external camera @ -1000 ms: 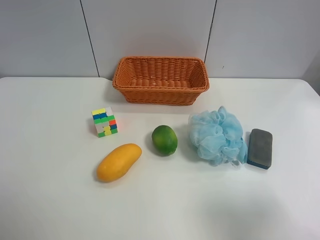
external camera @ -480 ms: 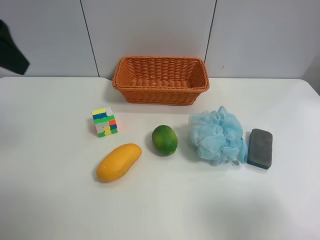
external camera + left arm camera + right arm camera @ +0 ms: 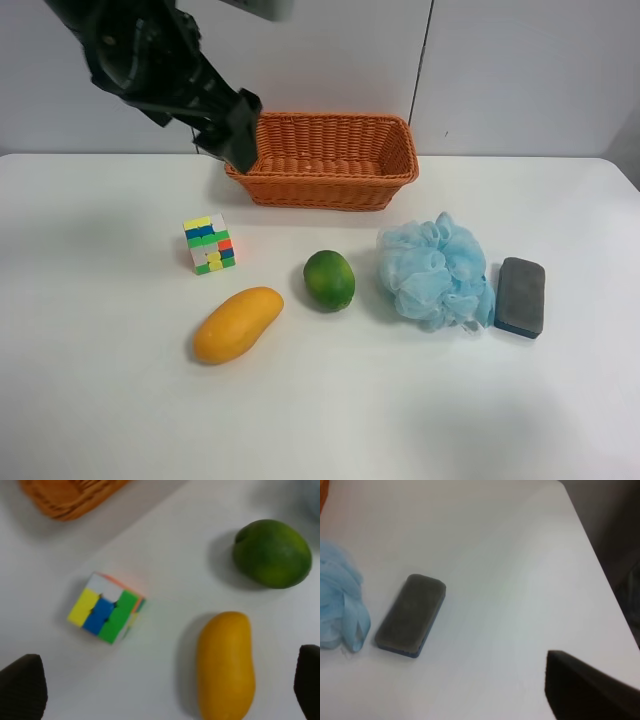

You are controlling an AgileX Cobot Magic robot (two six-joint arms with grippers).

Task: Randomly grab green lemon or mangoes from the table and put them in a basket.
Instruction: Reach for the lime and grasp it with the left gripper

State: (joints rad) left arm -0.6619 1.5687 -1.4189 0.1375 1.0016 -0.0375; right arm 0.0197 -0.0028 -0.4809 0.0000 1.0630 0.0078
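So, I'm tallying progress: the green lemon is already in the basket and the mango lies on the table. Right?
No. The exterior high view shows the green lemon on the table beside the mango; the basket is empty. The mango does lie on the table.

Under my left gripper and off to one side sits a scrambled puzzle cube. Ahead of my right gripper, a grey board eraser lies just beside a pale blue bath pouf.

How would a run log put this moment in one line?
left claw: open, empty | mango, green lemon: on table | basket: no fruit
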